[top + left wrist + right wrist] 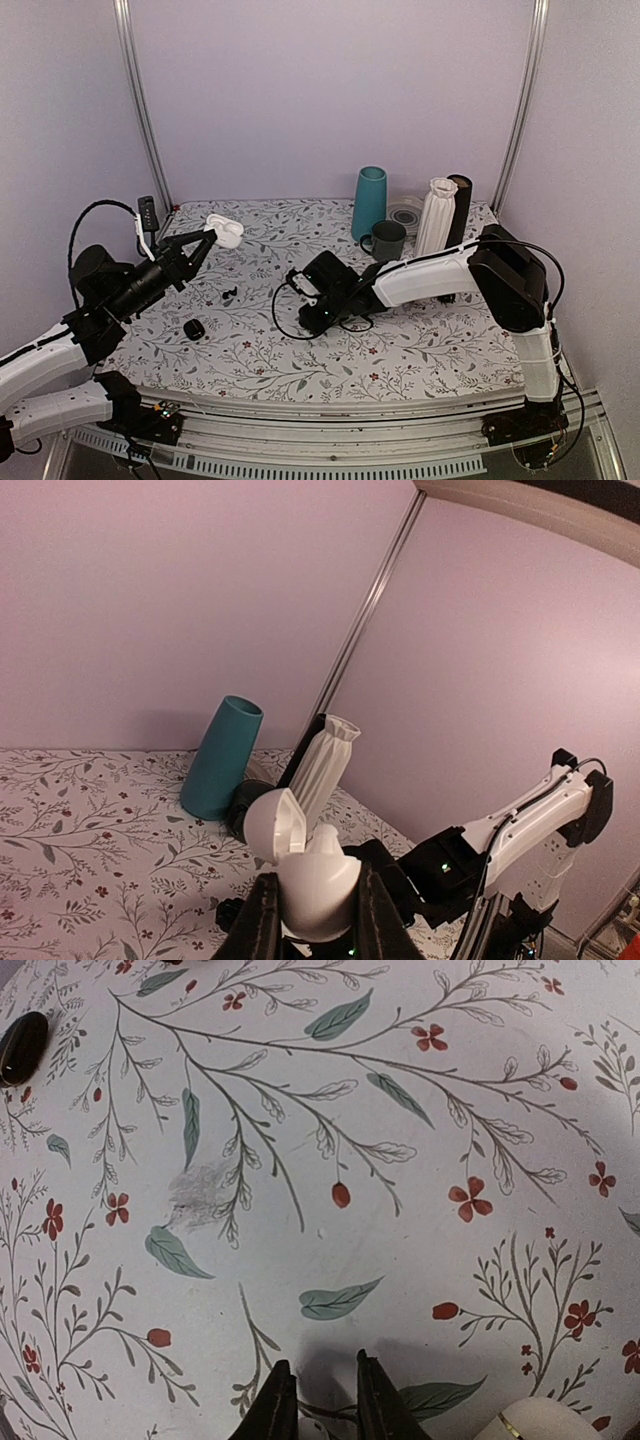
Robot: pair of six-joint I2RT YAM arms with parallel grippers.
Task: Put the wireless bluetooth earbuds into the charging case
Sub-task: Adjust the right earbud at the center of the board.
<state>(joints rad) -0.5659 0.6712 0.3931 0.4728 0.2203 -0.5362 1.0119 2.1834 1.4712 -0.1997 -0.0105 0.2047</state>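
- Earbuds (229, 293): two tiny dark specks lying on the flowery tablecloth (400, 340), left of centre, out in the open between the two arms. They're too small to make out any detail.
- The charging case (226, 233) is the white one, up in the air off the table with its lid flipped open. It sits above and a bit behind the buds, well apart from them.
- The left gripper (203, 240) has the case clamped by its lower half. In the wrist view both fingers (258, 920) press against its sides and the open lid tilts back toward the teal vase (370, 203).
- The right gripper (318, 1372) is down low over the cloth near the middle of the table, pointing left. Its fingers are part open, with bare cloth and shadow showing between the tips, and I can't see anything in them.
- It's nowhere near touching the buds, which are off to its left.
- A black round thing (194, 329) sits on the cloth nearer the front, left of the buds.
- Along the back stand a dark mug (386, 240), a white ribbed vase (437, 215) and a black cylinder (461, 200).
- The right wrist view catches a pale rounded thing with a gold band (535, 1422) at the bottom edge. No idea what that is.
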